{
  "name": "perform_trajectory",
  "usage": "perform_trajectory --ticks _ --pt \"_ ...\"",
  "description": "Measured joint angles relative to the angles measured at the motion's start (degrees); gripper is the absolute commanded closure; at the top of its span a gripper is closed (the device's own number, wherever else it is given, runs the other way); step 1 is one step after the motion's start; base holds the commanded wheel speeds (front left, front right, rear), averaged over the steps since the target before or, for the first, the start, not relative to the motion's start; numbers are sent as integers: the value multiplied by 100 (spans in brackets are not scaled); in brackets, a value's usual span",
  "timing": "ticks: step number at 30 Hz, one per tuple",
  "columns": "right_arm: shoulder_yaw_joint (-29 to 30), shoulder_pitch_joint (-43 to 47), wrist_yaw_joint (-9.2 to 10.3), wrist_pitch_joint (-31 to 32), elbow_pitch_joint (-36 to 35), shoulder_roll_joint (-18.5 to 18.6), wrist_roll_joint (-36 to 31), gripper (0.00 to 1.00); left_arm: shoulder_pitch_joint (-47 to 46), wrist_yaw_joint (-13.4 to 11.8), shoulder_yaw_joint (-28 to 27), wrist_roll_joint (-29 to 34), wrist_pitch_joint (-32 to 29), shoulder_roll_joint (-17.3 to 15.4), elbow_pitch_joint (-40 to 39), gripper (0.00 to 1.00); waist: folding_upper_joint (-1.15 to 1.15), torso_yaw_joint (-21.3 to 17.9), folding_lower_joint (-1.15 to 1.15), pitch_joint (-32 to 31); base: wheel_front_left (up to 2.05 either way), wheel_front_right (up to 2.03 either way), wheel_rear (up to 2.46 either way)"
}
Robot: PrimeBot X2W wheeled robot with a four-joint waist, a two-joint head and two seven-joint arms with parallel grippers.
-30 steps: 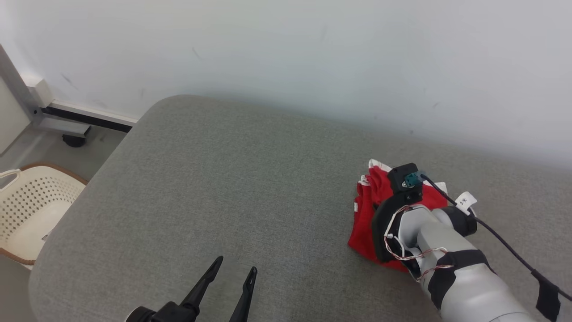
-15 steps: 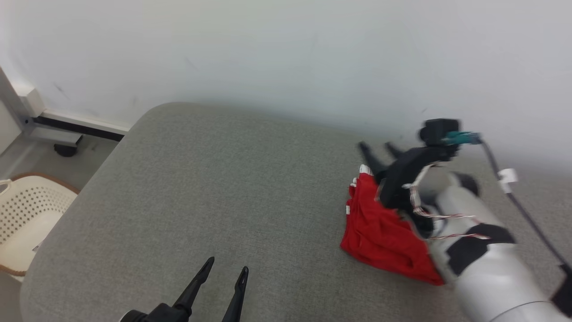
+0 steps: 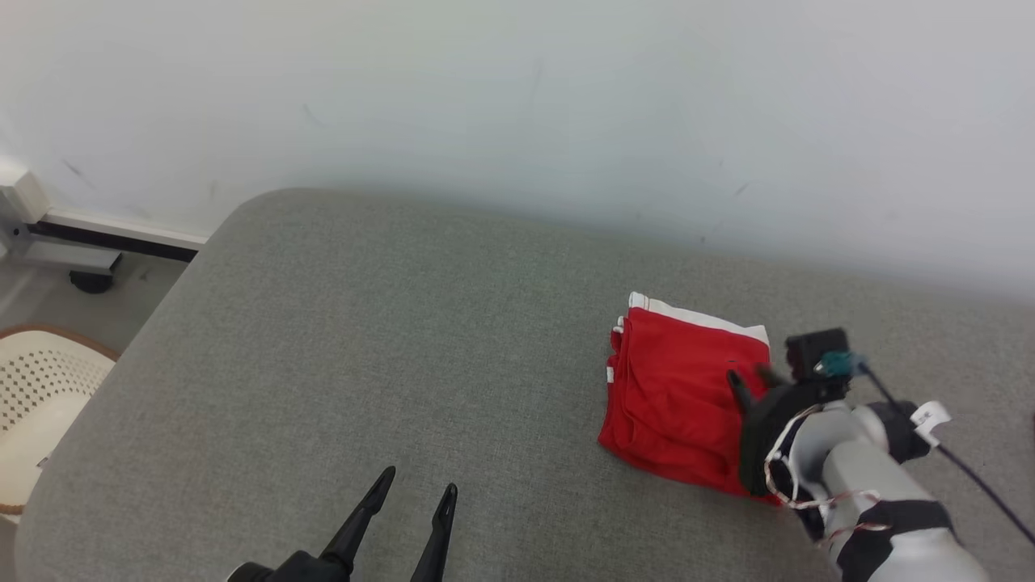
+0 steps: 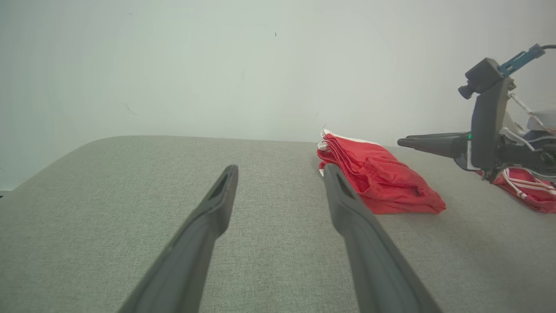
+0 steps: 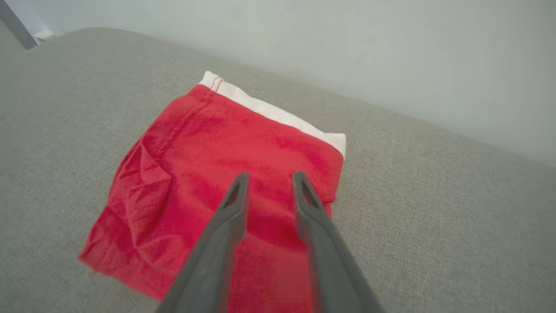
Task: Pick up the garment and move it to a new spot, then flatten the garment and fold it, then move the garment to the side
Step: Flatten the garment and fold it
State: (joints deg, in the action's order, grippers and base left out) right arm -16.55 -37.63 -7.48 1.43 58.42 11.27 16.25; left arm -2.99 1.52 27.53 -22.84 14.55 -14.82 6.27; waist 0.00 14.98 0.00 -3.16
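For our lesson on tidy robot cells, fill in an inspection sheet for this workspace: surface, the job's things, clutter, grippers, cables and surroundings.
Surface: grey cushion, smooth, no stains seen.
Job's things: red garment, folded flat, lying right of centre.
Clutter: second red cloth with white stripes, near the right arm.
Grippers: left gripper open, over bare cushion; right gripper open, above the garment, holding nothing.
Cables: dark cable with a white tag, trailing from the right wrist.
Surroundings: white wall; pale basket on the floor at left.
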Motion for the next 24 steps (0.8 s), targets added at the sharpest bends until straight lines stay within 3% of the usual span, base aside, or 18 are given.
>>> perform_trajectory --ticks 7,15,19,24 --pt "-160 137 0 -255 233 -464 -582 100 -77 35 2 0 27 47 60 0 0 113 0 201 0 0 0" --pt "-377 152 0 -400 419 -755 -684 100 -111 44 -18 0 33 91 142 0 0 212 0 229 0 0 0" --pt "-905 294 0 -319 391 -823 -573 100 -110 51 -48 -1 41 88 176 0 0 177 0 158 0 0 0" --pt "-1761 642 0 -101 -293 -846 213 100 -108 49 -86 -3 43 82 183 0 0 85 0 86 0 0 0"
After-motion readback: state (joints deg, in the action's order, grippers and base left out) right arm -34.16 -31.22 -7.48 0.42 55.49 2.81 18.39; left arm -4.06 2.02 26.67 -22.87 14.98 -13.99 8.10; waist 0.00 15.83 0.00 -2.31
